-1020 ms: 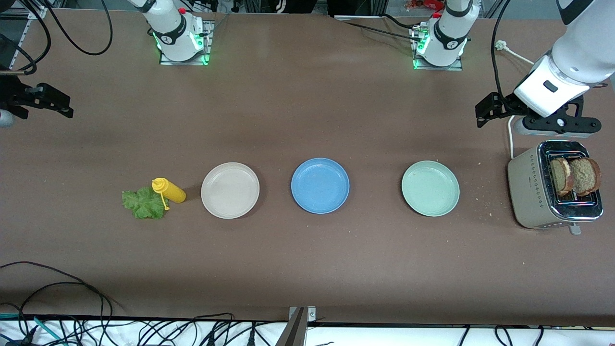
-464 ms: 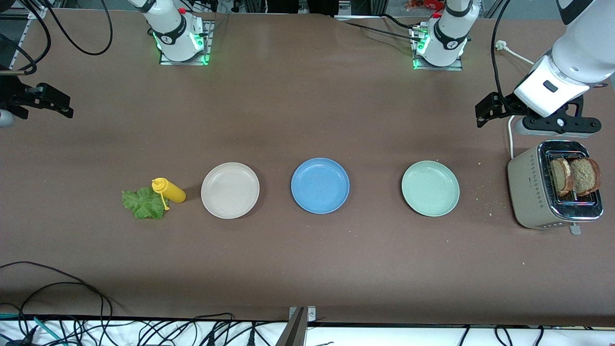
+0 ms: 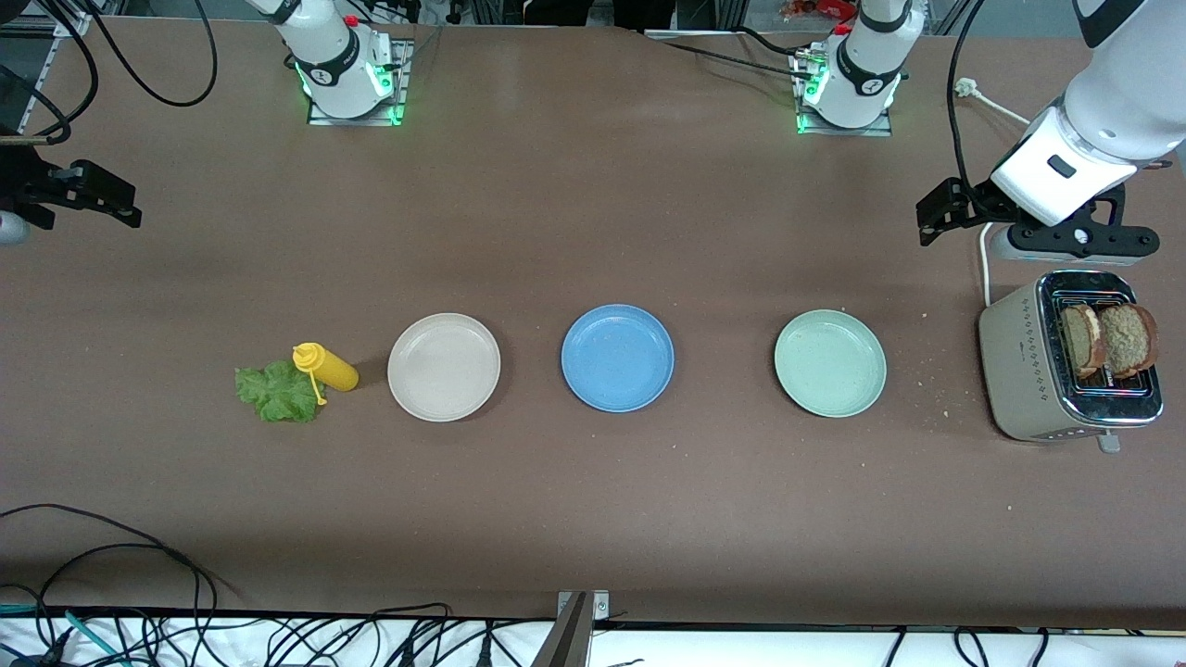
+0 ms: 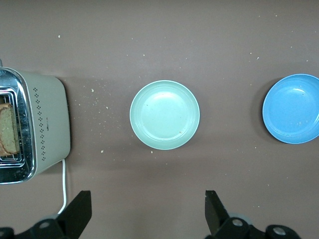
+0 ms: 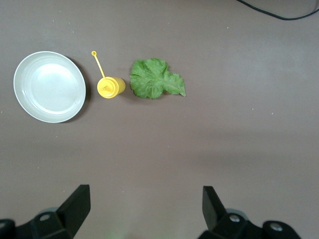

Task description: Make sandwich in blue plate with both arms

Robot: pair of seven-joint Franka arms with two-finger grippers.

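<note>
Nothing is assembled yet. The round, matte sky-blue plate (image 3: 617, 358) sits bare at mid-frame in the front view, between a beige round plate (image 3: 444, 367) and a pale green round plate (image 3: 830, 363). Two brown wholemeal bread slices (image 3: 1109, 339) stand upright in the slots of a grey-beige metal toaster (image 3: 1028, 371) at the right edge. The ruffled green lettuce leaf (image 3: 277, 392) lies flat on the brown surface (image 3: 593, 204) at lower left, touching a yellow squeeze bottle (image 3: 325, 368).

The bread looks light and crumbly (best pinched by its top crust); the leaf is limp and thin, probably easiest taken at a raised edge.

The left tool (image 4: 147, 211) hovers released above the surface near the toaster. The right tool (image 5: 144, 206) hangs released at the left edge, waiting.
</note>
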